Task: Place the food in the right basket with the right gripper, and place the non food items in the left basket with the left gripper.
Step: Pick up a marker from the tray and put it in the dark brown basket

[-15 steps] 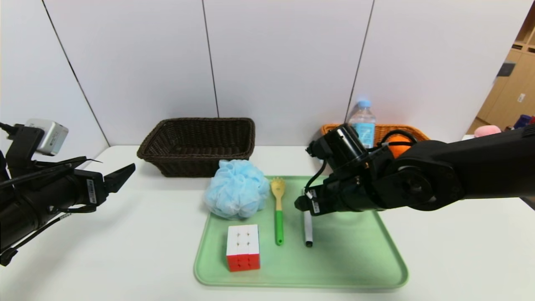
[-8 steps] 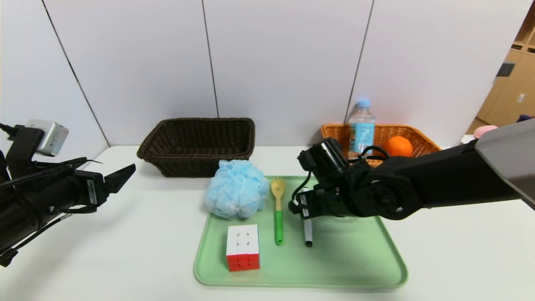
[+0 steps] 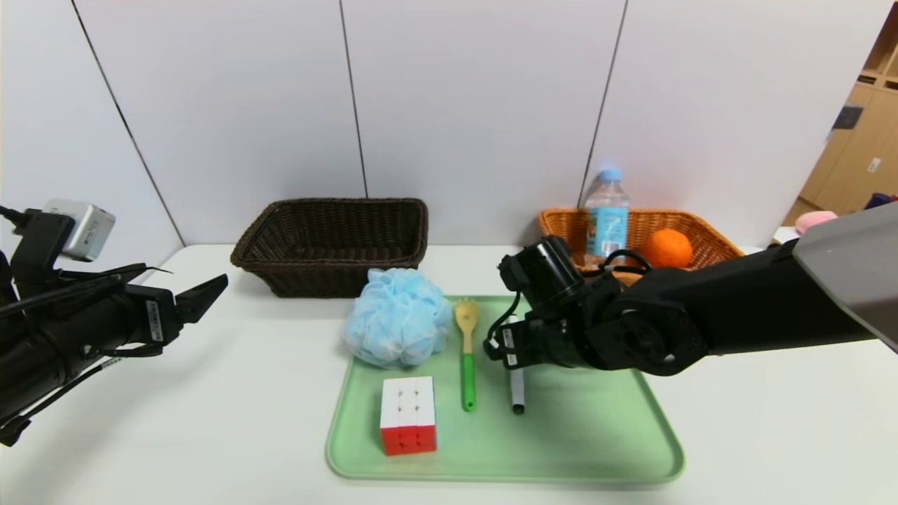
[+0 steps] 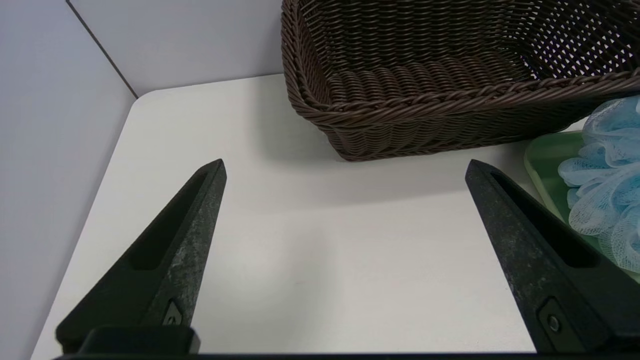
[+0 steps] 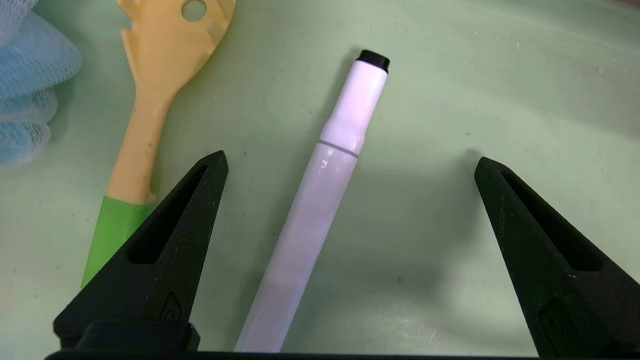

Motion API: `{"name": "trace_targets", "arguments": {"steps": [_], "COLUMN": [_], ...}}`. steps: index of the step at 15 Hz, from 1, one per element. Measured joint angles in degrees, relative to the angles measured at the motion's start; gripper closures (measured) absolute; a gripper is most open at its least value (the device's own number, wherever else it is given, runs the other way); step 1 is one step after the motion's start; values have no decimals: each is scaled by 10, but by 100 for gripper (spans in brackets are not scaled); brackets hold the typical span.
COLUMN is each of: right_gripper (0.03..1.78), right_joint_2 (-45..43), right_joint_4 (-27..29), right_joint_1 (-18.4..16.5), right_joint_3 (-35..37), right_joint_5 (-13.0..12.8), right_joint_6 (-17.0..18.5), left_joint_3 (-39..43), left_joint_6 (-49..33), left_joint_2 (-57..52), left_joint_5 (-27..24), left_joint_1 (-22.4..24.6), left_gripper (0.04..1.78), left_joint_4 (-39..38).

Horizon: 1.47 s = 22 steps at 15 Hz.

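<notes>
Your right gripper [image 5: 350, 160] hangs low over the green tray [image 3: 596, 435], fingers spread wide and holding nothing, with the white marker [image 5: 320, 200] lying between them. The spork [image 3: 466, 351] lies just beside the marker on its left; the blue pouf [image 3: 398, 317] bulks at the tray's far left corner, overhanging the edge, and the puzzle cube [image 3: 407, 414] stands near the front edge.

Orange [image 3: 667, 247] and water bottle [image 3: 607, 210] sit in the tan basket [image 3: 708, 235], behind your right arm.

The dark basket [image 3: 330, 242] stands just behind the pouf.

Your left gripper [image 4: 345, 165] is parked over bare table [image 3: 210, 393] at far left, fingers wide apart, nothing held.

The tray's right half is bare, and open table runs from the left gripper to the tray.
</notes>
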Motion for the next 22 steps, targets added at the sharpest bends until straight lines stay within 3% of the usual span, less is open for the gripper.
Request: {"name": "trace_targets", "arguments": {"steps": [3,7,10,11,12,19,22], "right_gripper": [12,73,102,125,167,164,164], "right_joint_2": [-13,-29,-36,-38,-41,-71,-110], "right_joint_4": [-2,3,7,8,9,-17,-93], "right_joint_1": [4,8,8,9,9,17,20], "right_joint_3": [23,31,34,35,36,34,7], "right_joint_5": [1,1,2,2,3,-13,-15], "right_joint_6": [-2,-1,0,0,0,-7,-63], "left_joint_3": [0,2,3,3,3,3,6], "left_joint_6": [0,1,1,1,1,0,1], "left_joint_2": [-1,-2,-3,-3,-3,-5,-12], "left_joint_5": [0,0,0,0,0,0,-3], "left_joint_1": [0,0,0,0,0,0,0], "left_gripper": [13,13,13,13,13,13,13], "left_joint_4": [0,0,0,0,0,0,0]}}
